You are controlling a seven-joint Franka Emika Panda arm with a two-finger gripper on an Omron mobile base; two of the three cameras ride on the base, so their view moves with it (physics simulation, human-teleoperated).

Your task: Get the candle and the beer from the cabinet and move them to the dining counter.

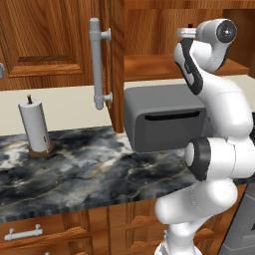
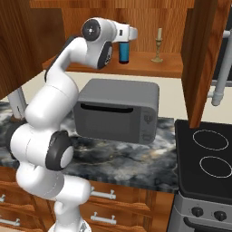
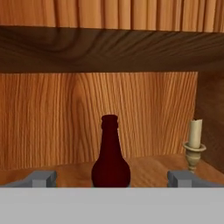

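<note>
Jaws spread wide face the beer bottle (image 3: 110, 155) on the cabinet shelf (image 3: 148, 165), lined up for a grasp, candle (image 3: 194, 148) waiting beside.

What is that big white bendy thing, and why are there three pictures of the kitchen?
It is a robot arm. Two cameras ride behind it, one on each side. The third sits on its hand, looking into the open cabinet. The gripper is open and holds nothing; its two grey fingertips are still short of the beer. On the same shelf, farther along, stands the candle. Below, on the marbled counter, sit a toaster oven and a paper towel roll.
</note>
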